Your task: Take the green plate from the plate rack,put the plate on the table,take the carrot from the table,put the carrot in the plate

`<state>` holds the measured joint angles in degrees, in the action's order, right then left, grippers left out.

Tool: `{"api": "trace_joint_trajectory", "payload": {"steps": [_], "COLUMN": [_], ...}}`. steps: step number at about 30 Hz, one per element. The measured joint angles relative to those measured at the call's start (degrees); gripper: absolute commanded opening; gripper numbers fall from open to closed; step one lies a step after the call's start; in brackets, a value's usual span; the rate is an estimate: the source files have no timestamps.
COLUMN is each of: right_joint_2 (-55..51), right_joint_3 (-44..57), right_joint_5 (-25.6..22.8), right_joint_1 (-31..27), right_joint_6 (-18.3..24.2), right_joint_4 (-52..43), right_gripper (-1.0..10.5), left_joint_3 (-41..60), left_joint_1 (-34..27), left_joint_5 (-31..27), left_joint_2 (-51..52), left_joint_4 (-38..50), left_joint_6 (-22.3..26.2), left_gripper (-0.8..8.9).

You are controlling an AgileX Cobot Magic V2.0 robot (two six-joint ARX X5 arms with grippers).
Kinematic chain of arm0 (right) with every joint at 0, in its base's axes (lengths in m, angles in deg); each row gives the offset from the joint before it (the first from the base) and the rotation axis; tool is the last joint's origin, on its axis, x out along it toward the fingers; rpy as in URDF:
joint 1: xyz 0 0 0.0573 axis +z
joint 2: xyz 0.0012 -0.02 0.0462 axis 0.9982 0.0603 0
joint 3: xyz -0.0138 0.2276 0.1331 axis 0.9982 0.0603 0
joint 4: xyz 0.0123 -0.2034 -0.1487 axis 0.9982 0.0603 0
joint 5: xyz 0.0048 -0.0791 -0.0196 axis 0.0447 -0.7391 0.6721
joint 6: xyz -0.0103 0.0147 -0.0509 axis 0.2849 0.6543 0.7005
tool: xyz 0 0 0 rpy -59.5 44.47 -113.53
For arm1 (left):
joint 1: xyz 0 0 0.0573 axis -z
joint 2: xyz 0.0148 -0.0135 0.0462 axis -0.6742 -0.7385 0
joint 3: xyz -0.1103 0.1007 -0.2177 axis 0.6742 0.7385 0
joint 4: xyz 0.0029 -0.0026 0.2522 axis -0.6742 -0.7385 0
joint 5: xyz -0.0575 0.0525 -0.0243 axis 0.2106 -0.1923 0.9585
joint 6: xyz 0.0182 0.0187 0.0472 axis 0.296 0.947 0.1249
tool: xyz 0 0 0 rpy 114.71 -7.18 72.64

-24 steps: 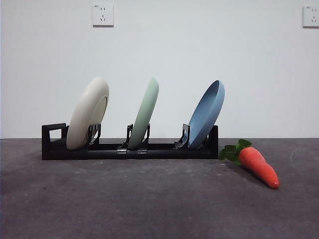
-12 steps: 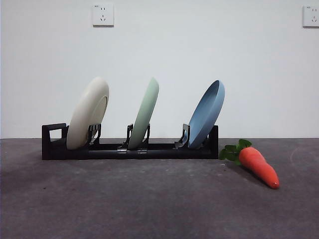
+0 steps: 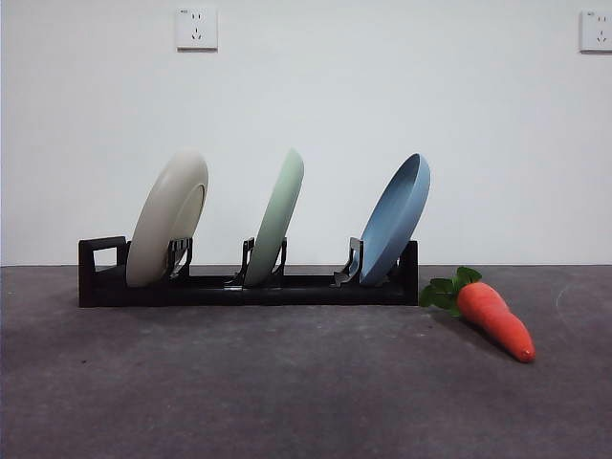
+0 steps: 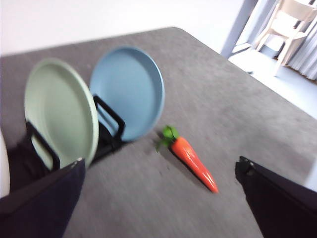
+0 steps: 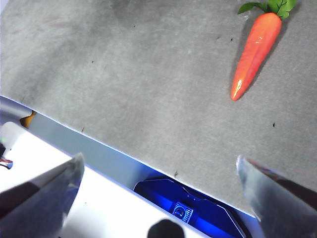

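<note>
Green plate (image 3: 277, 216) stands on edge in the middle slot of the plate rack (image 3: 247, 287), between a cream plate (image 3: 167, 218) and a blue plate (image 3: 395, 220), all three leaning the same way. Nothing has been lifted yet, so the first step, taking that plate out of the rack, is the one in hand.

The left tool (image 4: 158, 198) has its jaws spread wide and holds nothing. It hangs above the surface (image 3: 306, 382), with the green plate ahead of it toward one jaw and well apart from both. The carrot (image 4: 193, 159) lies ahead between the jaws, beside the blue plate's end of the rack. The right tool (image 5: 158, 183) is also spread and empty, over the near edge of the surface, with the carrot ahead of it and well apart.

Next, I judge, the left tool must close in on the green plate's upper rim, straddle that thin edge, pinch it, and lift along the plate's lean to clear the prongs without knocking the neighbours.
</note>
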<state>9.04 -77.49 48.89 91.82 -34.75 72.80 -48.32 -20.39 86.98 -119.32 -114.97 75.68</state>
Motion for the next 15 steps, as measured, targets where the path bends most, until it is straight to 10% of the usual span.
{"api": "trace_joint_trajectory", "payload": {"steps": [15], "right_joint_2": [0.0], "right_joint_3": [0.0], "right_joint_5": [0.0], "right_joint_1": [0.0], "right_joint_6": [-1.0], "right_joint_4": [0.0], "right_gripper": [5.7], "left_joint_3": [-13.8], "left_joint_1": [6.4], "left_joint_5": [-13.6], "left_joint_2": [-27.9], "left_joint_4": [12.7], "left_joint_6": [1.1], "left_gripper": [5.66]}}
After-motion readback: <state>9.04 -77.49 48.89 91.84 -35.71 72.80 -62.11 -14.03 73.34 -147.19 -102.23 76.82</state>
